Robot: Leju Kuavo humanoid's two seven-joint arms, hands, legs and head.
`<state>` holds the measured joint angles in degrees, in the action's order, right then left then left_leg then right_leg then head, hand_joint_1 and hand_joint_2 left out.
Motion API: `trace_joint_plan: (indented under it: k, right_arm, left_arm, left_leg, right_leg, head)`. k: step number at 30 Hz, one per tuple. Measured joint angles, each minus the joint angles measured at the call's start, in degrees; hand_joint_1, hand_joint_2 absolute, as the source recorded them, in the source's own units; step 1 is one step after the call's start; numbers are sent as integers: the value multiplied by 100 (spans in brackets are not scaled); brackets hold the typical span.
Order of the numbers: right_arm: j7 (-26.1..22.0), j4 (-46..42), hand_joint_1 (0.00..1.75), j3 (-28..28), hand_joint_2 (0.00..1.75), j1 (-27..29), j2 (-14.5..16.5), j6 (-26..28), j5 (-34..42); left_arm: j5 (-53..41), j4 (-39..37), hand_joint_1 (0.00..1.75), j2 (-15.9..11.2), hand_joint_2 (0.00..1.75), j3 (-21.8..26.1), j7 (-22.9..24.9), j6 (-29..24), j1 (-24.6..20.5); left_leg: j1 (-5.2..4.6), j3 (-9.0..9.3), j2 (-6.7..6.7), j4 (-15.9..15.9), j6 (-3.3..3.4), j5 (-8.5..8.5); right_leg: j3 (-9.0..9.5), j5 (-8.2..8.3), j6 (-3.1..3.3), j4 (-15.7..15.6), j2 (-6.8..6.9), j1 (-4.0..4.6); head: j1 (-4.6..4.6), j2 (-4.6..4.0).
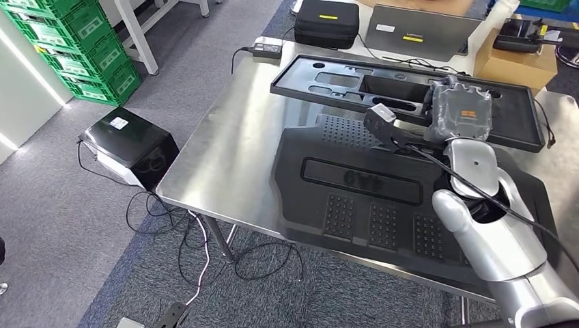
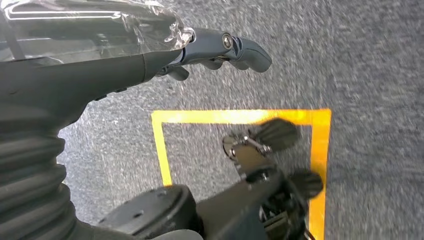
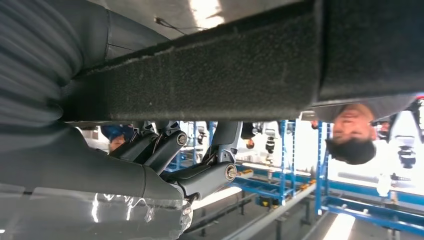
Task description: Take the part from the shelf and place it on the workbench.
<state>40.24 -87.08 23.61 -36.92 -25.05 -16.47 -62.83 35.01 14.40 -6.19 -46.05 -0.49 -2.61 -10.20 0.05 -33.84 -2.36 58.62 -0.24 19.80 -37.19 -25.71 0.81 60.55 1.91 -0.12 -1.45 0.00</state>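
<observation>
Large black part (image 1: 382,198) lying flat on the steel desk (image 1: 225,157), taking up the desk's near right portion and hanging slightly past the near edge. Right hand (image 1: 462,113) at the near edge of a black tray (image 1: 355,85), holding it up over the desk. Seen from the right wrist, dark fingers (image 3: 200,175) curled beneath the tray's thick felt-edged rim (image 3: 210,75), thumb side above it, so gripping the tray. A person's head (image 3: 352,132) beyond the tray, blue racks (image 3: 300,170) behind. Left hand (image 2: 220,50) hanging over grey carpet beside a yellow taped square (image 2: 240,117), fingers bent loosely with nothing between them; the hand is open. Behind the desk: a black case (image 1: 326,22), a grey laptop (image 1: 420,31), a cardboard box (image 1: 515,65). Left of the desk, on the floor: a black box (image 1: 130,143) with cables, and green crates (image 1: 75,48) farther back.
</observation>
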Motion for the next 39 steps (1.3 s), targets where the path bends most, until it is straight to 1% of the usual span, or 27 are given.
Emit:
trace_joint_plan:
  k: [1,3,5,7,9,10,11,12,14,15,16,17,19,21,22,24,25,26,27,29,30,31,32,34,36,37,39]
  right_arm:
    - [1,-1,175,-9,175,-2,-2,4,-7]
    - [1,-2,175,-25,175,-1,-5,5,-20]
    - [1,-5,175,-37,175,-3,-8,5,-26]
    - [1,-7,175,-43,175,-9,-8,5,-28]
    - [1,-6,175,-44,175,-4,-7,2,-18]
    - [1,-6,175,-44,175,1,-6,-2,-7]
    - [1,-6,175,-44,175,6,-5,-5,3]
    - [1,-6,175,-44,175,9,-5,-7,13]
    - [1,-6,175,-44,175,8,-5,3,18]
    - [2,-6,175,-44,175,5,-4,10,17]
    - [2,-6,175,-44,175,2,-4,17,14]
    - [1,-6,175,-44,175,2,-4,20,11]
    - [0,-6,175,-46,175,5,-8,21,10]
    - [0,-6,175,-49,175,-4,-18,20,11]
    - [0,-6,175,-50,175,-10,-22,20,12]
    - [0,-4,175,-50,175,-9,-24,20,13]
    - [0,-3,175,-49,175,3,-24,18,15]
    - [0,-1,175,-49,175,14,-24,15,16]
    - [0,0,175,-49,175,21,-24,12,19]
    - [0,1,175,-50,175,23,-24,7,26]
    - [0,1,175,-50,175,22,-23,6,32]
    - [1,1,175,-50,175,24,-23,5,38]
    - [1,1,175,-50,175,26,-22,5,42]
    - [1,-1,175,-50,175,25,-22,7,46]
    - [1,-4,175,-50,175,6,-22,10,44]
    - [1,-5,175,-50,175,-6,-22,11,43]
    - [1,-6,175,-46,175,-16,-19,9,44]
  left_arm:
    - [14,0,0,0,175,0,15,50,7]
    - [22,-1,0,-1,175,0,53,102,25]
    - [22,-1,0,-1,175,1,75,115,31]
    - [24,-1,0,-1,175,1,80,123,36]
    - [45,-2,0,-2,175,1,92,134,53]
    - [63,-2,0,-2,175,1,99,145,61]
    - [80,-2,0,-2,175,2,106,167,66]
    - [93,-2,0,-2,175,3,109,195,67]
    - [100,-2,0,-2,175,6,120,260,63]
    - [100,-2,0,-2,175,8,128,289,61]
    - [101,-2,0,-2,175,9,140,312,60]
    - [103,-2,0,-2,175,10,150,335,58]
    - [121,-2,0,-2,175,14,160,384,48]
    - [143,-2,0,-2,175,19,163,434,34]
    - [146,-2,0,-2,175,21,169,445,31]
    - [147,-3,0,-2,175,22,191,453,43]
    - [147,-3,0,-2,175,22,199,455,51]
    - [147,-4,0,-2,175,22,204,455,58]
    - [146,-4,0,-2,175,22,204,455,59]
    - [144,-4,0,-3,175,22,203,452,55]
    - [142,-4,0,-4,175,22,203,451,50]
    - [140,-4,0,-7,175,22,203,450,47]
    - [138,-4,0,-9,175,22,206,450,46]
    - [131,-4,0,-11,175,22,217,451,44]
    - [122,-3,0,-10,175,22,227,451,39]
    - [119,-2,0,-9,175,22,228,452,37]
    - [118,-3,0,-9,175,22,231,452,45]
  left_leg:
    - [-11,5,-28,6,-24,13]
    - [-17,19,-88,5,-72,30]
    - [-2,-4,-32,147,-129,148]
    - [14,-226,114,691,-177,469]
    - [16,-598,178,1451,-202,791]
    - [17,-730,185,1696,-208,842]
    - [20,-752,188,1696,-209,757]
    - [25,-669,197,1473,-203,573]
    - [46,-328,322,667,-181,134]
    - [56,-199,395,347,-167,15]
    - [60,-126,453,158,-154,-34]
    - [52,-110,471,102,-134,-19]
    - [49,-91,402,45,-71,-42]
    - [60,-54,329,-29,7,-80]
    - [63,-39,294,-54,32,-92]
    - [46,-35,224,-58,54,-92]
    - [40,-35,188,-54,56,-86]
    - [37,-35,149,-47,52,-79]
    - [38,-33,115,-36,42,-67]
    - [42,-22,54,-4,2,-27]
    - [32,-22,29,23,-25,-3]
    - [21,-22,7,40,-54,14]
    - [10,-23,-15,50,-82,26]
    - [11,-12,-66,51,-143,43]
    - [33,-47,-22,218,-202,179]
    - [42,-136,34,454,-222,329]
    - [48,-475,139,1206,-230,701]
  right_leg:
    - [60,11,31,-132,38,27]
    - [59,4,86,-158,-30,41]
    - [79,18,142,-189,-92,19]
    - [100,24,199,-208,-146,3]
    - [101,16,230,-198,-222,10]
    - [101,12,235,-190,-266,11]
    - [102,8,236,-182,-316,10]
    - [107,3,234,-172,-367,8]
    - [112,-15,212,-147,-465,10]
    - [104,-21,193,-131,-505,10]
    - [90,-22,171,-120,-541,8]
    - [74,-17,143,-118,-575,-2]
    - [60,-13,78,-123,-619,-27]
    - [-19,-150,23,67,-505,-26]
    - [-130,-297,3,321,-411,-32]
    - [-484,-635,-34,1073,-279,-53]
    - [-629,-720,-48,1364,-255,-68]
    - [-686,-702,-58,1470,-242,-81]
    - [-618,-573,-64,1324,-228,-90]
    - [-241,-215,-72,573,-107,-91]
    - [-75,-100,-56,225,-39,-76]
    - [24,-55,-29,11,7,-60]
    - [51,-69,1,-64,22,-42]
    - [39,-65,79,-70,-65,-25]
    - [52,-52,147,-91,-131,-27]
    - [61,-44,177,-101,-160,-30]
    - [63,-45,213,-100,-230,-14]
  head:
    - [-1,0]
    - [18,0]
    - [48,0]
    - [101,0]
    - [154,0]
    - [171,0]
    - [184,0]
    - [197,0]
    - [226,0]
    - [233,0]
    - [229,0]
    - [226,0]
    - [215,0]
    - [171,0]
    - [137,0]
    - [71,0]
    - [55,0]
    - [40,0]
    - [25,0]
    - [-13,0]
    - [-33,0]
    - [-39,0]
    - [-32,0]
    - [7,0]
    - [46,0]
    - [73,0]
    - [147,0]
